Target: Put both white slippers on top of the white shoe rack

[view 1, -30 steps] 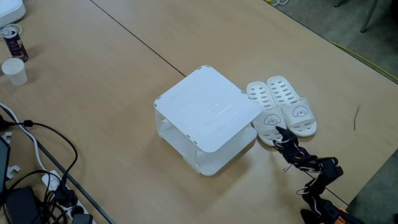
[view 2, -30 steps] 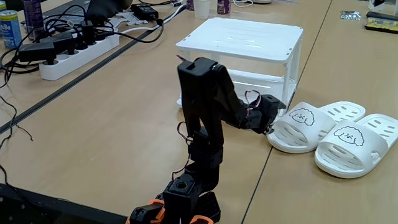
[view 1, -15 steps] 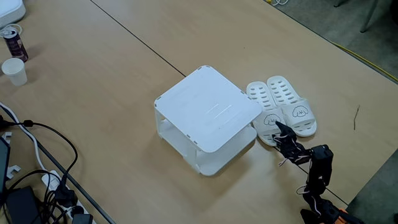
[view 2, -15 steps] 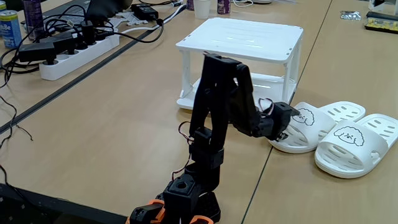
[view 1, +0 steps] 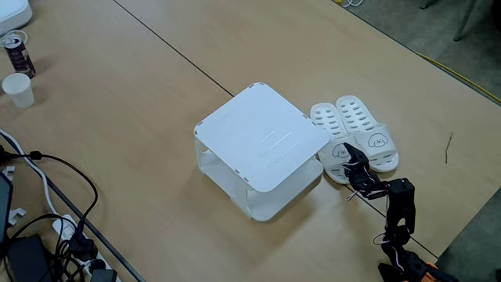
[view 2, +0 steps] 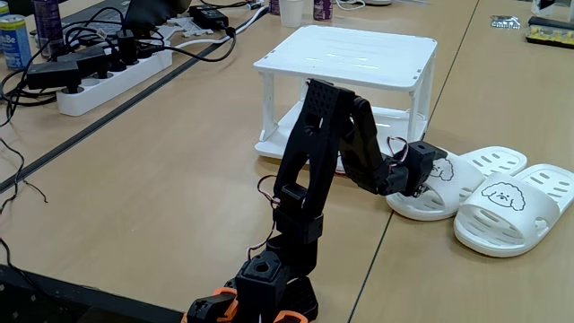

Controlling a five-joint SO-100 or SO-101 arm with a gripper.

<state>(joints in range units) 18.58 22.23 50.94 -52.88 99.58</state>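
Two white slippers lie side by side, toes toward the arm, just right of the white shoe rack (view 1: 262, 145) in a fixed view. The slipper nearer the rack (view 1: 326, 123) (view 2: 456, 179) has my gripper (view 1: 349, 152) (view 2: 430, 167) at its strap, touching or nearly touching the cartoon-face end. The other slipper (view 1: 362, 117) (view 2: 513, 203) lies free beside it. The rack's flat top (view 2: 350, 54) is bare. The wrist block and the strap hide the fingertips, so their spread is unclear.
A paper cup (view 1: 17, 88) and a can (view 1: 16, 52) stand at the far left. Cables (view 1: 55, 219) and a power strip (view 2: 108, 76) crowd the table's left side. A dark seam (view 1: 168, 47) crosses the tabletop.
The arm has stretched forward and lowered. The gripper moved from the table in front of the slippers up to the strap of the slipper nearer the rack. Slippers and rack stayed put.
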